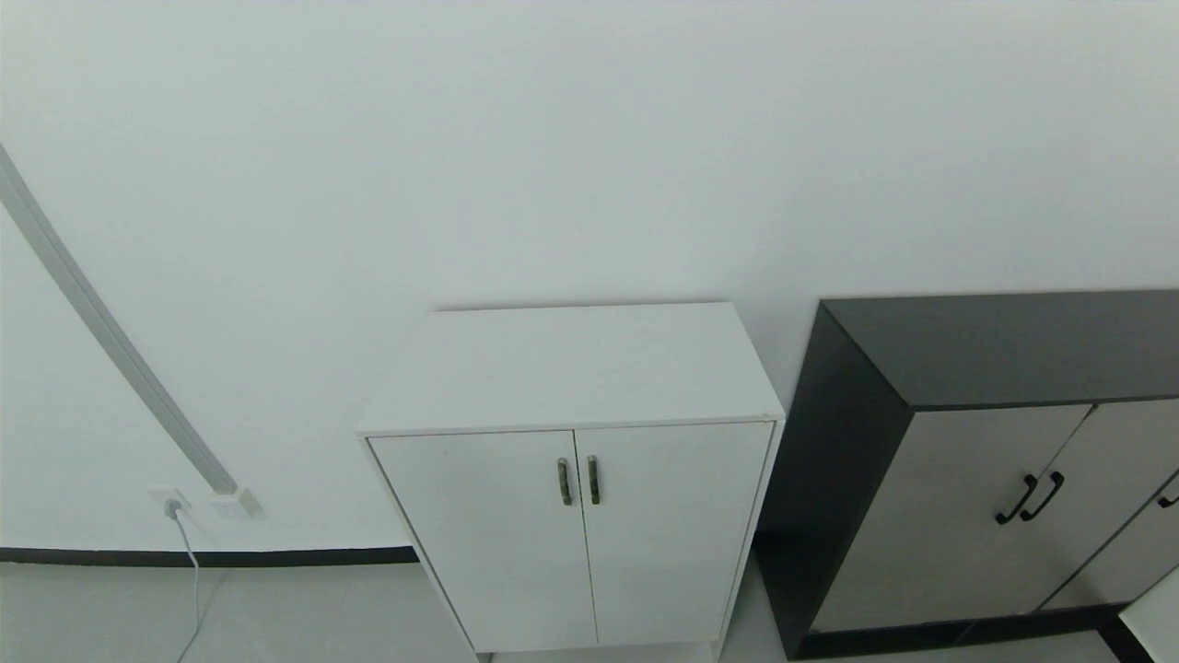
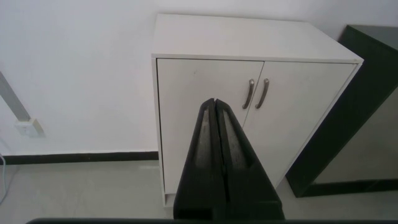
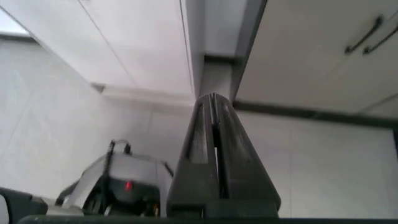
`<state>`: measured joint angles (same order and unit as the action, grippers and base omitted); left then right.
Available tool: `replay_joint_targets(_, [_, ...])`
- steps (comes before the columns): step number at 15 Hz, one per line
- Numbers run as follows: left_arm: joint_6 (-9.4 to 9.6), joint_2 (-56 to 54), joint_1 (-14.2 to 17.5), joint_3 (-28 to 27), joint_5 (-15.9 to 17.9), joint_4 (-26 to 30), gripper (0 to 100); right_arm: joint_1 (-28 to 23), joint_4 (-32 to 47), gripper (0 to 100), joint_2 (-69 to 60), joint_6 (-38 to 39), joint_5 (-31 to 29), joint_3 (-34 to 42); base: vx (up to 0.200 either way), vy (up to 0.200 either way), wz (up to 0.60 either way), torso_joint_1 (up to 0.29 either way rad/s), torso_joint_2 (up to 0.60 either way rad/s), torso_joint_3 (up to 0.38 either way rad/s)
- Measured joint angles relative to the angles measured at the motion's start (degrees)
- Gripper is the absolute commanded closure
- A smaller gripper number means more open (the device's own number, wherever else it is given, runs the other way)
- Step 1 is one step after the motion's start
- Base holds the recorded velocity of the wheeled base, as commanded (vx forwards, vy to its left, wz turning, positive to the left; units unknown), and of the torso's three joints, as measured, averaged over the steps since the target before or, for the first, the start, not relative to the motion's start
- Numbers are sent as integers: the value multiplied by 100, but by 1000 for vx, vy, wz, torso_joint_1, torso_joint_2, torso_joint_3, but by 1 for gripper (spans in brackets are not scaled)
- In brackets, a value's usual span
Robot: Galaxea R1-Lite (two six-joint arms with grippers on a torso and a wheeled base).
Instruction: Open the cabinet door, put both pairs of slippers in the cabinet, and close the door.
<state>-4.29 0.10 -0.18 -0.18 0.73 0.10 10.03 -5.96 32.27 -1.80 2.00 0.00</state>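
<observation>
Left wrist view puts the left gripper [image 2: 214,102] nearest, its two dark fingers pressed together with nothing between them, held well short of the white cabinet [image 2: 186,93] and pointing at its left door. The right gripper [image 3: 213,98] is likewise pressed together and empty, held low over the pale floor [image 3: 56,106], its tip lined up in its own view with the narrow gap between the white cabinet's base [image 3: 143,43] and the dark cabinet [image 3: 311,50] beside it. Farther off, the white cabinet [image 1: 571,368] stands against the wall with both doors flush and closed, its two upright handles [image 1: 565,481] just beside each other at the middle seam. To its right, close but apart, stands the dark cabinet [image 1: 995,341] with grey doors and black handles [image 1: 1030,498], also closed. Behind, to the left, a wall socket [image 1: 172,505] holds a plug whose grey cable [image 1: 192,571] drops to the floor, under a slanting grey conduit [image 1: 101,322] and above a black skirting strip [image 1: 212,556].
</observation>
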Motion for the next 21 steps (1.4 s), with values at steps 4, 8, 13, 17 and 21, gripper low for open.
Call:
replay_joint_targets(4, [0, 0, 2, 0, -2, 0, 100, 243, 427, 100, -642, 4, 13, -21, 0, 0, 0, 0, 0, 0])
replay_joint_targets(8, [0, 0, 0, 0, -5, 0, 100, 267, 610, 100, -1139, -295, 166, -35, 0, 0, 0, 0, 0, 0])
replay_joint_targets(13, [0, 0, 0, 0, -2, 0, 100, -761, 651, 100, -1519, -355, 196, -18, 0, 0, 0, 0, 0, 0])
replay_joint_targets(17, [0, 0, 0, 0, -5, 0, 100, -1143, 650, 100, -2238, -355, 201, -10, 0, 0, 0, 0, 0, 0])
replay_joint_targets(21, [-6, 0, 0, 0, -2, 0, 100, -1063, 614, 100, -2946, 80, 240, 0, 0, 0, 0, 0, 0, 0])
